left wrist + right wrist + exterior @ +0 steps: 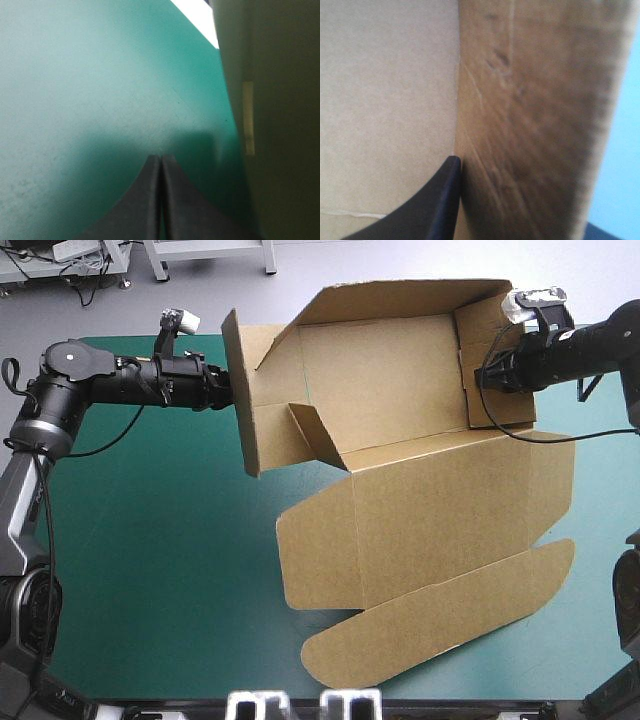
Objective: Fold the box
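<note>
Seen from above, the brown box (pixel 400 430) sits half-formed on the teal-green table (pixel 150 570), tray walls raised, lid lying flat, the left pincer (pixel 224 390) at the box's left wall and the right pincer (pixel 487 375) at its right wall. Only the left wrist view shows the left pincer pressed together on nothing, the wall just beside it; only the right wrist view shows the right pincer pinching the box's wall, one finger hidden behind the board.
</note>
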You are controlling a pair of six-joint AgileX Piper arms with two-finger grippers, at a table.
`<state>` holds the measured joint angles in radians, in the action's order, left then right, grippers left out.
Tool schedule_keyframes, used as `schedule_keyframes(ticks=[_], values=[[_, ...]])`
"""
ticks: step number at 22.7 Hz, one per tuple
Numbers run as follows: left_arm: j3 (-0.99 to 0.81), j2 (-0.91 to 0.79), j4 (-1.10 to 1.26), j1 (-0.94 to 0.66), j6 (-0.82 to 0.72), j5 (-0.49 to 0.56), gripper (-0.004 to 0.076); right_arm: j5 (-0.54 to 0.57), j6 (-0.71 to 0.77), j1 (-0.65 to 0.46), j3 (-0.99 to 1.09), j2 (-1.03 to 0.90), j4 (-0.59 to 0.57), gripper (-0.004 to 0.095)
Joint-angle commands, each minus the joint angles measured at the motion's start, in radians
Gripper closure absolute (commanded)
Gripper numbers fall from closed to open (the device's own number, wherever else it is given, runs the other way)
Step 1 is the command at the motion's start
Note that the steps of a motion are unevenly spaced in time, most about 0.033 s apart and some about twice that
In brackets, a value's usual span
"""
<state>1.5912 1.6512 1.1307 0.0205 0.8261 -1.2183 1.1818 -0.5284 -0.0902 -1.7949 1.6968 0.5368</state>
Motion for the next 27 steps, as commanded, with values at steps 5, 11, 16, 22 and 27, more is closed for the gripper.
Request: schedule_keyframes(ticks=[5,11,16,22,27], values=[[0.031,-0.043,0.194,0.003,0.027,-0.068,0.0704,-0.168,0.039,0.014,-0.031,-0.006,0.026,0.0928],[0.031,-0.043,0.212,0.069,0.027,-0.068,0.0498,-0.209,0.074,0.077,-0.031,0.016,-0.001,0.0928],[0.031,-0.043,0.177,0.122,0.05,-0.003,0.0374,-0.218,0.086,0.104,-0.031,0.016,-0.011,0.0927],[0.036,-0.043,0.19,0.122,0.047,0.015,0.0301,-0.239,0.147,0.115,-0.031,0.016,-0.091,0.0927],[0.036,-0.043,0.19,0.122,0.047,0.068,0.0286,-0.253,0.162,0.127,-0.031,0.016,-0.106,0.0927]])
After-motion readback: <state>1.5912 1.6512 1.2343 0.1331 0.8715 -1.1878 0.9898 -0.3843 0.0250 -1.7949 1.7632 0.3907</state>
